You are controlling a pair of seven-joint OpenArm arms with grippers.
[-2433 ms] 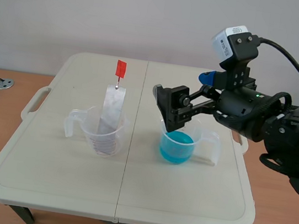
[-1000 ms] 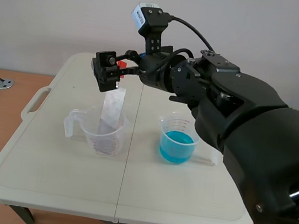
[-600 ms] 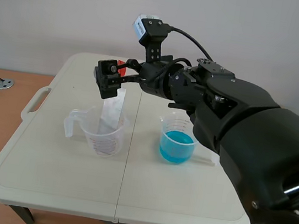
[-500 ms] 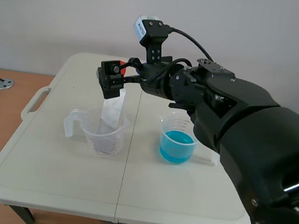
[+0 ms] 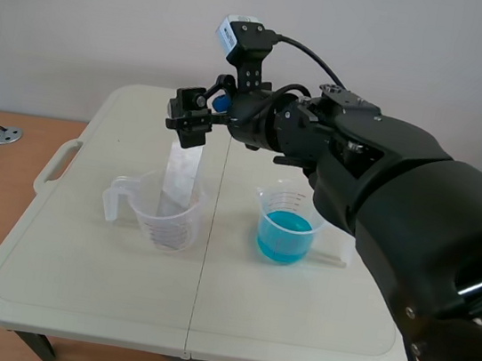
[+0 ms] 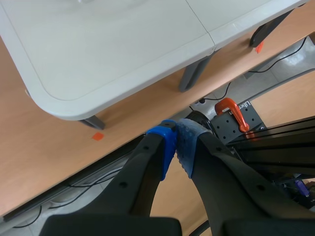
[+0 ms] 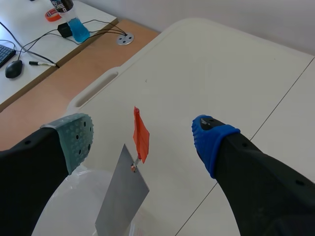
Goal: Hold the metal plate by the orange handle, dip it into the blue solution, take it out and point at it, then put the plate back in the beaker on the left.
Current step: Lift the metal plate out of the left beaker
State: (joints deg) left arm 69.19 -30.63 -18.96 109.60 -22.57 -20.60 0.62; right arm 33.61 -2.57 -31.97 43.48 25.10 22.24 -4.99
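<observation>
Setting: a pale folding bench [image 5: 205,310] with a seam running from its near edge to its far edge, against a plain wall.
Left beaker: a clear plastic beaker [image 5: 164,216] with a handle stood on the left half of the bench, about midway between the near and far edges.
Metal plate: a thin grey metal plate [image 5: 179,172] stood tilted inside the left beaker, its upper end rising well above the rim.
Orange handle: a small orange handle [image 7: 141,133] was fixed to the top of the plate and stuck up from it.
Right beaker: a second clear beaker [image 5: 291,207] stood just right of the seam, level with the first and well apart from it.
Blue solution: bright blue solution [image 5: 285,238] filled the lower part of the right beaker.
Right tool: the right tool [image 5: 192,122] reached across the seam and hung above the left beaker. Its fingers were spread wide, the grey-green pad [image 7: 74,137] on one side of the orange handle and the blue pad [image 7: 209,137] on the other, neither touching it; it held nothing.
Left tool: the left tool [image 6: 176,141] hung out past the bench's near left corner, over the floor, its two blue pads pressed together with nothing between them.
</observation>
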